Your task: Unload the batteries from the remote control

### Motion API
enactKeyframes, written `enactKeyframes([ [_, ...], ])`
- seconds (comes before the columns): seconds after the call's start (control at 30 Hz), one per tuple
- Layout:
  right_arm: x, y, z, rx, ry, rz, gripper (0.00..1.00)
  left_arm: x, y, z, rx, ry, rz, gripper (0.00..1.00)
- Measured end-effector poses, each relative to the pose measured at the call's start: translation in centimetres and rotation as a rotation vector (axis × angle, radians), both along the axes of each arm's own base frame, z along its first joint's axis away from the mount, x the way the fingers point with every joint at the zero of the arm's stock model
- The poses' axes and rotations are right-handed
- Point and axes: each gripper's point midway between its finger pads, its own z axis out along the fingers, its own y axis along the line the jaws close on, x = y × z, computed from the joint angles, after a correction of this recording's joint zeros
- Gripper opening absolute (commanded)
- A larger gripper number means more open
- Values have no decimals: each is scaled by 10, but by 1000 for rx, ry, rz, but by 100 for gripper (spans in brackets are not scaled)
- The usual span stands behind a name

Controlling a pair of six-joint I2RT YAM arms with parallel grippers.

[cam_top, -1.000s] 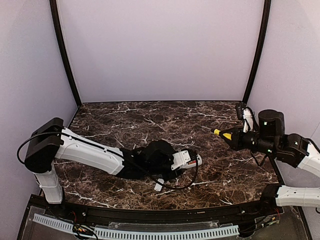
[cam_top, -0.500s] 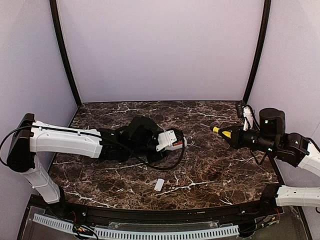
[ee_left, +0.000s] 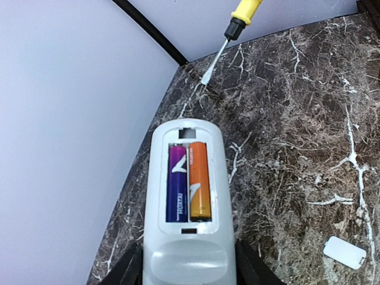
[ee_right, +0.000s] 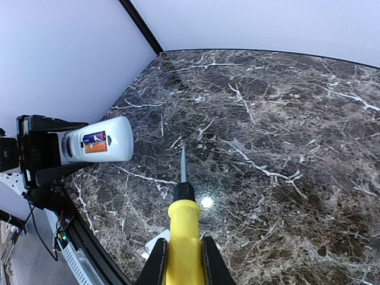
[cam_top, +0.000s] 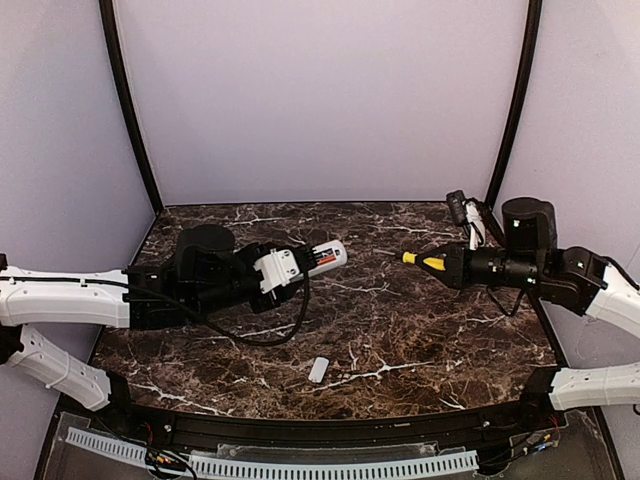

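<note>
My left gripper (cam_top: 287,268) is shut on the white remote control (cam_top: 328,258) and holds it above the table, back face up. In the left wrist view the remote (ee_left: 187,261) fills the space between my fingers (ee_left: 128,268). Its open recess holds two batteries, one purple (ee_left: 177,184) and one orange (ee_left: 200,181). My right gripper (cam_top: 458,266) is shut on a yellow-handled screwdriver (cam_top: 425,262). Its metal tip (ee_right: 183,165) points toward the remote (ee_right: 101,141) with a gap between them.
The small white battery cover (cam_top: 318,369) lies on the marble table near the front edge, and it also shows in the left wrist view (ee_left: 344,252). Black frame posts (cam_top: 128,110) and purple walls enclose the table on three sides.
My left arm has lifted the remote and carried it left and back, away from the cover. My right gripper has moved left with the screwdriver toward the remote.
</note>
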Motion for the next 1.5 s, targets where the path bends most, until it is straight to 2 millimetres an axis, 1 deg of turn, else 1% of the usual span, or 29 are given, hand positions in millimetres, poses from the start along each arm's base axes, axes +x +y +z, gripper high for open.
enactKeyframes([
  [0.1,-1,13,2,13,18,51,0,-3,11,11,-11,-99,-11,0],
  [0.2,-3,25,4,31,28,105,0,-7,19,8,7,-160,-26,0],
  [0.3,-7,35,8,48,28,148,0,-7,20,4,40,-201,-44,0],
  [0.57,-28,57,27,79,-12,244,0,-1,17,1,92,-273,-40,0],
  [0.7,-34,61,29,79,-24,256,0,3,18,-3,116,-281,-20,0],
  [0.83,-35,63,29,74,-28,253,0,5,19,-7,129,-279,-10,0],
  [1.27,-26,79,26,41,-19,240,0,-1,17,-19,134,-205,-40,0],
  [1.37,-27,81,26,35,-23,237,0,-2,16,-18,129,-191,-43,0],
  [1.5,-25,80,24,26,-24,218,0,-2,15,-16,116,-182,-40,0],
])
